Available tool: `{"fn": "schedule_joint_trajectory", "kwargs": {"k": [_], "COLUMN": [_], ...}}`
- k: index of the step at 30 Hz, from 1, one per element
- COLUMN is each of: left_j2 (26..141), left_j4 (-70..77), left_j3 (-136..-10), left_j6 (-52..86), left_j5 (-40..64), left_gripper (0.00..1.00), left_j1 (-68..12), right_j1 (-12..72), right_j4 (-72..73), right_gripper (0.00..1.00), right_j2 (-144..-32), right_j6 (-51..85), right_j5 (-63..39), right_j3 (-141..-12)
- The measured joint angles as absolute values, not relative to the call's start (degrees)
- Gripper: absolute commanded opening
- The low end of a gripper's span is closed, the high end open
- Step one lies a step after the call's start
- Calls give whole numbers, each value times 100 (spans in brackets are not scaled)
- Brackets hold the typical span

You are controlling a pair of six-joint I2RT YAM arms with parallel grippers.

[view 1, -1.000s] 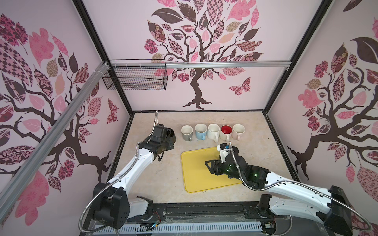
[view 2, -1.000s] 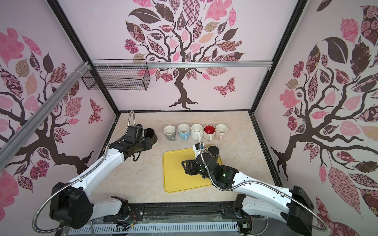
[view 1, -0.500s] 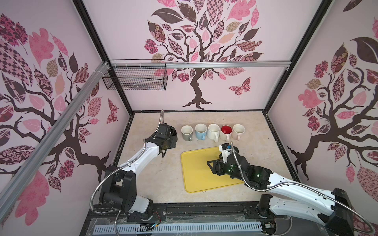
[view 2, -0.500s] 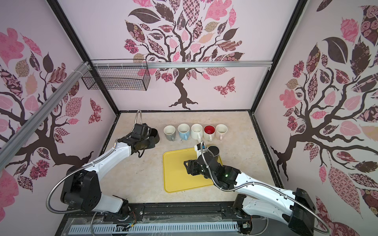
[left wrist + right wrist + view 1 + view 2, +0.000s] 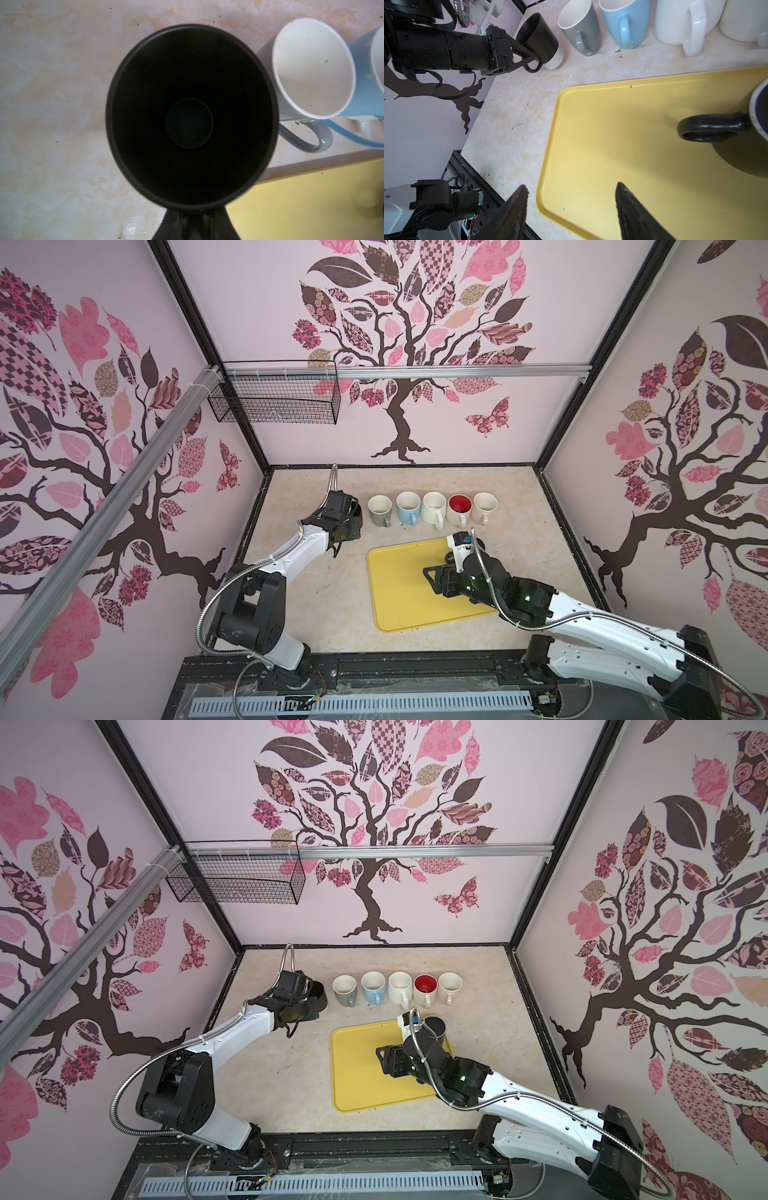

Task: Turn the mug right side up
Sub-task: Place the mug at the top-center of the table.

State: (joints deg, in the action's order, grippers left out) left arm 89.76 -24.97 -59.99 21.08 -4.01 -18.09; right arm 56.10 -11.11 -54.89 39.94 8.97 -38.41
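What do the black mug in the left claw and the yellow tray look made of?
Black mug: probably ceramic, matte black glaze with a pale band at its base; thick wall, no glare. Yellow tray: likely moulded plastic, smooth satin surface; rounded corners, raised rim.

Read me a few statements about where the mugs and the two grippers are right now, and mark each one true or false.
1. The left gripper is shut on the handle of the black mug. True.
2. The right gripper grips the dark mug on the yellow tray. False: its jaws stand open and empty, apart from that mug.
3. The row of five mugs stands open end up. True.
4. The grey mug stands on the tray. False: it stands on the table, at the end of the row beside the black mug.
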Motion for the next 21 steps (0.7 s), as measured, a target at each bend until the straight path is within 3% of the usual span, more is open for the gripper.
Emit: {"fn": "schedule_joint_trajectory", "kwargs": {"k": [21], "left_j2": [9539], "left_j4": [-2432], "left_j3": [-6440], "left_j6": [1791], "left_j5": [-871], "left_gripper": [0], "left_j1": [-2132], "right_j1": [5605], "right_j4": [-1144], "right_gripper": [69], "right_j2": [-5489], "right_j6": [4005], "right_j5": [989], "right_j3": [-3841]}}
